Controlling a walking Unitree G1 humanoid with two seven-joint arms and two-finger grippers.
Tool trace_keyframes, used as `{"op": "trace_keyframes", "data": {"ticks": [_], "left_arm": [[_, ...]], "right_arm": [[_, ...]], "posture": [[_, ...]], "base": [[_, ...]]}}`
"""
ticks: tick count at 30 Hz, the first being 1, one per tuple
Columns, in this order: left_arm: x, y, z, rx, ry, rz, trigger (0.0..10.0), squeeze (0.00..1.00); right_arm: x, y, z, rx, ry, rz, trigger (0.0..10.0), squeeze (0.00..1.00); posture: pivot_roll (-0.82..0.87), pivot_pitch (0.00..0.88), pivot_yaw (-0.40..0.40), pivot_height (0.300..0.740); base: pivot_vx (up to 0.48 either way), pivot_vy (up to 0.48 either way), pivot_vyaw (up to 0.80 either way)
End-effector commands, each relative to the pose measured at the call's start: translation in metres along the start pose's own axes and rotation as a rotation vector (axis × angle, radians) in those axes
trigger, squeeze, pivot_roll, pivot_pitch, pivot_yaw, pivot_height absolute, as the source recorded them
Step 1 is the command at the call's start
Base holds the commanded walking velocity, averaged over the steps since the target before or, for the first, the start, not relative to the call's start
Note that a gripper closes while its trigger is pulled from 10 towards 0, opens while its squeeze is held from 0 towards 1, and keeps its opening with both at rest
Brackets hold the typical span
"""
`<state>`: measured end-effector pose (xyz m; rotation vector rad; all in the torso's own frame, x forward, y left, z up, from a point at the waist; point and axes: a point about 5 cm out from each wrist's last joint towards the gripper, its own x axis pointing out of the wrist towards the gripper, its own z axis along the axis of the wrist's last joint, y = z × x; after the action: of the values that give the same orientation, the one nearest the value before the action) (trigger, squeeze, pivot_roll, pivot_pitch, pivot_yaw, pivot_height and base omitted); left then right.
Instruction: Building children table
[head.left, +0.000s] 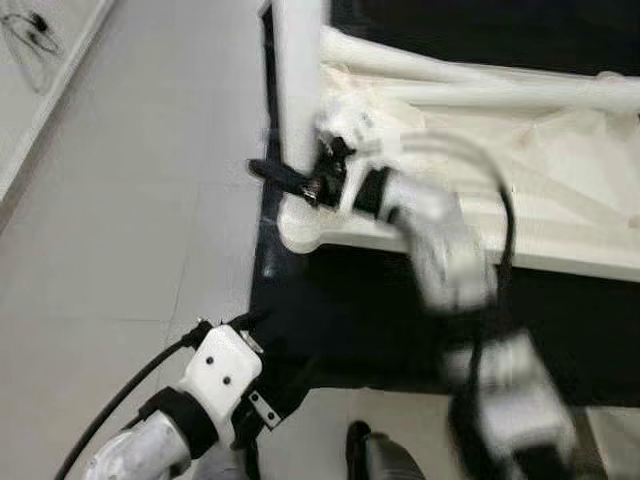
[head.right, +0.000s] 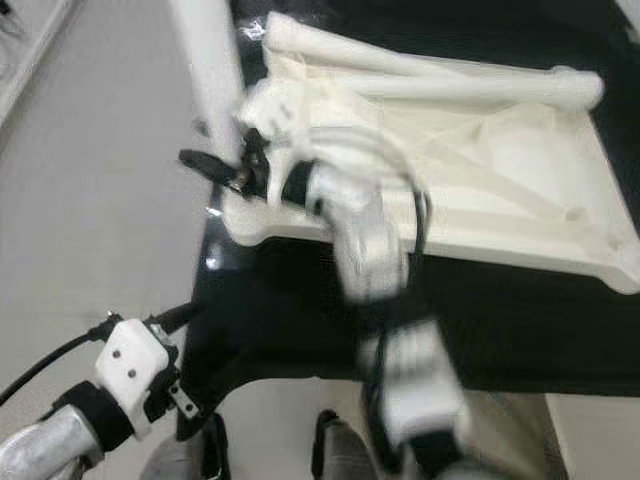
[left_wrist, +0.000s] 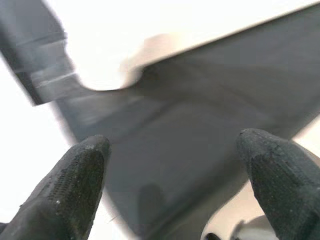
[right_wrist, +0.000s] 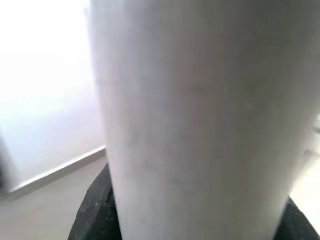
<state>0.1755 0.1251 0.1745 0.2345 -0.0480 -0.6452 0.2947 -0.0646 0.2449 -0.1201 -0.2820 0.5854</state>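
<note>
One white table leg (head.left: 298, 90) stands upright at the corner of the upturned tabletop (head.right: 480, 170) on a black mat (head.left: 340, 330), the right gripper (head.left: 290, 180) clamped around it. The left gripper (left_wrist: 170, 165) hovers spread nearby. Any sideways tug could tilt the leg; blur hides its joint.

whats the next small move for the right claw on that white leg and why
Probably keep the right claw gripped and ease the white leg straight down into the corner of the upturned tabletop. The leg stands upright at that corner with the fingers on either side of it. The left claw hangs open over the black mat.
</note>
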Motion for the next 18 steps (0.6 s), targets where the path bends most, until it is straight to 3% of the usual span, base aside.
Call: {"op": "trace_keyframes", "data": {"ticks": [1,3,4,13,15,16,18], "left_arm": [[-0.002,0.005,-0.001,0.009,-0.002,0.041,10.0,0.00],[-0.001,0.011,-0.001,0.023,-0.005,0.062,10.0,0.00],[-0.001,0.022,-0.001,0.038,-0.007,0.101,10.0,0.00],[-0.001,0.049,0.013,0.068,-0.063,0.207,10.0,0.00],[0.000,0.057,0.022,0.082,-0.096,0.223,10.0,0.00],[0.007,0.065,0.041,0.094,-0.167,0.205,10.0,0.00],[0.011,0.068,0.051,0.095,-0.203,0.187,10.0,0.00]], "right_arm": [[-0.033,0.006,-0.072,0.055,0.395,-0.147,10.0,0.00],[-0.028,0.010,-0.071,0.055,0.376,-0.163,10.0,0.00],[-0.015,0.013,-0.067,0.056,0.357,-0.187,10.0,0.00],[0.000,0.008,-0.066,0.091,0.355,-0.241,10.0,0.00],[-0.004,0.009,-0.066,0.102,0.365,-0.266,10.0,0.00],[-0.007,0.009,-0.067,0.114,0.376,-0.285,10.0,0.00],[-0.008,0.009,-0.068,0.119,0.380,-0.289,10.0,0.00]], "posture": [[0.04,0.330,-0.048,0.740],[0.05,0.317,-0.044,0.740],[0.05,0.300,-0.040,0.740],[0.07,0.247,-0.035,0.740],[0.08,0.234,-0.031,0.740],[0.08,0.219,-0.021,0.740],[0.08,0.219,-0.021,0.740]], "base": [[0.000,0.000,0.00],[0.000,0.000,0.00],[0.000,0.000,0.00],[0.000,0.000,0.00],[0.000,0.000,0.00],[0.000,0.000,0.00],[0.000,0.000,0.00]]}}
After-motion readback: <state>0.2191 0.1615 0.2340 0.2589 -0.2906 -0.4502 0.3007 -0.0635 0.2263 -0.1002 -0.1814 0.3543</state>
